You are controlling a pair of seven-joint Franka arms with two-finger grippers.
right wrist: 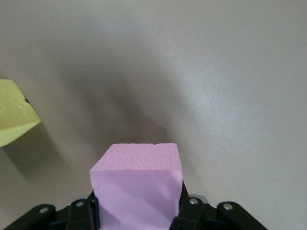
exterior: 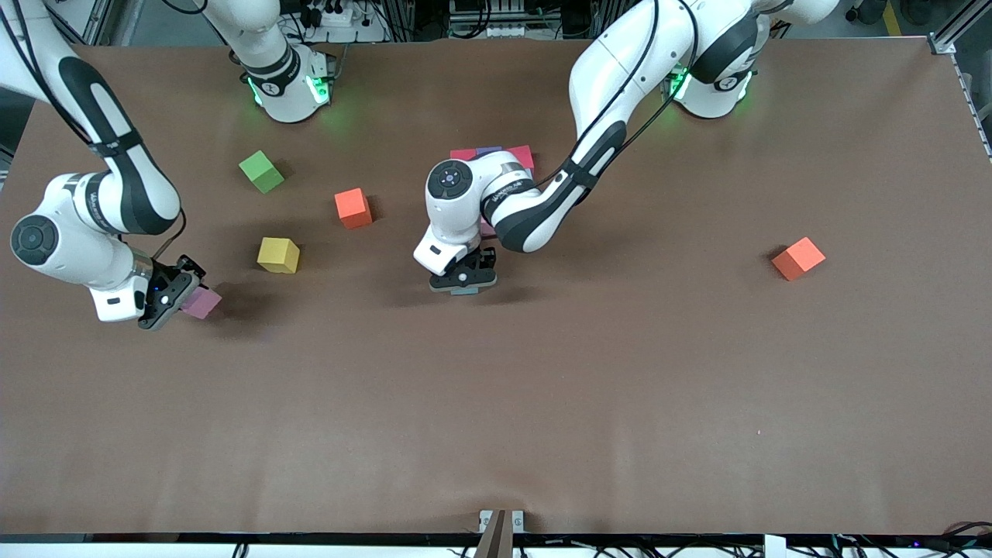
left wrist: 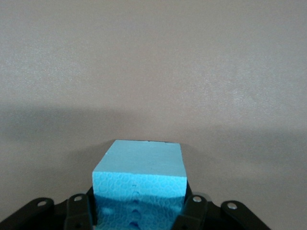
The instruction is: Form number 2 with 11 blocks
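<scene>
Left wrist view: light blue block (left wrist: pixel 138 184) clamped, front view barely.

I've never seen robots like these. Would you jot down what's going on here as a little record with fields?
left gripper: shut on a light blue block, low over the middle of the table
right gripper: shut on a pink block, at the right arm's end of the table
started pile: pink and purple cubes, mostly hidden by the left arm
loose cubes: yellow block, red block, orange block, green cube
</scene>
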